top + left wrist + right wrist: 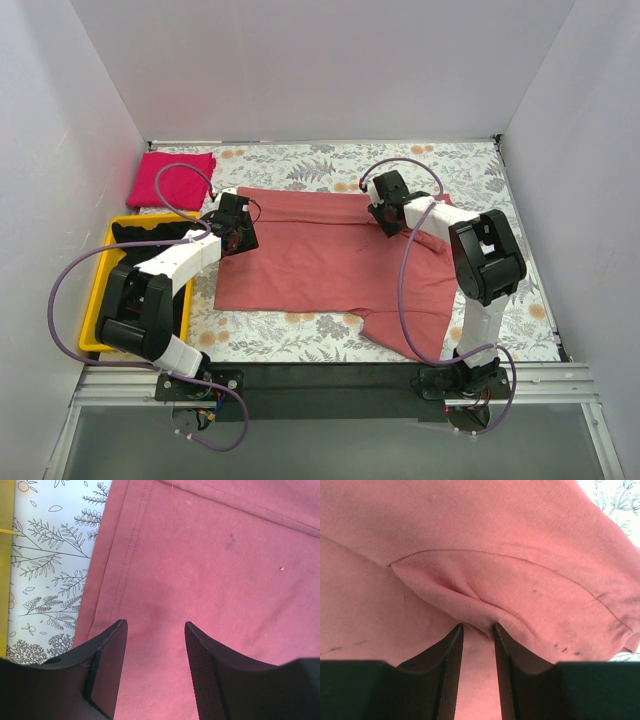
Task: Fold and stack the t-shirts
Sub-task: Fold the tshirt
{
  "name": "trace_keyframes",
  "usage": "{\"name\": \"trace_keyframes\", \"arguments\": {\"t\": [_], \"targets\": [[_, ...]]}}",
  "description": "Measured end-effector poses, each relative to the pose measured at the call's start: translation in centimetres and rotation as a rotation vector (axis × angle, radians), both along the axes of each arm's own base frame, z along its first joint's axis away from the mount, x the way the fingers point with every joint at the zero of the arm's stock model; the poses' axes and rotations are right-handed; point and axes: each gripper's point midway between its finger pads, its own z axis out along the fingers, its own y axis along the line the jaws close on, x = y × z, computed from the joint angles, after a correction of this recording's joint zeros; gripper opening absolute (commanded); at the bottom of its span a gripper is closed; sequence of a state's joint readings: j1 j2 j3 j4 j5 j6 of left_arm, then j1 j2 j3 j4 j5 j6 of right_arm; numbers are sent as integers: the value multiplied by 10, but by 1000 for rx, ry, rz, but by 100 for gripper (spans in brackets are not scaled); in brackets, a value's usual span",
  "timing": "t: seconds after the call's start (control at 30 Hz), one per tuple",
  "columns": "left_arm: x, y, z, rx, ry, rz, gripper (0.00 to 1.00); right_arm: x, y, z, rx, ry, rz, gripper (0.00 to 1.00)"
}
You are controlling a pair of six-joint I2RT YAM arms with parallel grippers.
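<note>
A dusty salmon-red t-shirt (310, 265) lies spread on the floral table cover, its far edge folded over. My left gripper (238, 235) hovers open over the shirt's left hemmed edge; in the left wrist view (155, 625) the jaws stand wide apart over bare cloth (210, 555). My right gripper (383, 218) is at the shirt's far right part. In the right wrist view (478, 626) its jaws stand close together with a bunched ridge of the shirt (470, 595) lying loose at the tips. A magenta-pink t-shirt (172, 180) lies folded at the back left. Black shirts (150, 235) lie in the bin.
A yellow plastic bin (103, 270) stands at the left, beside my left arm, and shows as a strip in the left wrist view (4, 555). White walls close in the table on three sides. The shirt's sleeve (410, 330) reaches toward the front right edge.
</note>
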State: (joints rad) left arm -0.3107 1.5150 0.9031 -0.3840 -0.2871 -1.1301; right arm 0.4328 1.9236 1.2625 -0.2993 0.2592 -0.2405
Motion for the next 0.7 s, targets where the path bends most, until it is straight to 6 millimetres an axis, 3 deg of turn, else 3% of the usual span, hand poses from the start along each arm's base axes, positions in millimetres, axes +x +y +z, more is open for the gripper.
{"name": "trace_keyframes", "arguments": {"t": [0.7], "targets": [[0,0,0,3,1,-3,48,14,-20,12,-127,-64,-25,38]]}}
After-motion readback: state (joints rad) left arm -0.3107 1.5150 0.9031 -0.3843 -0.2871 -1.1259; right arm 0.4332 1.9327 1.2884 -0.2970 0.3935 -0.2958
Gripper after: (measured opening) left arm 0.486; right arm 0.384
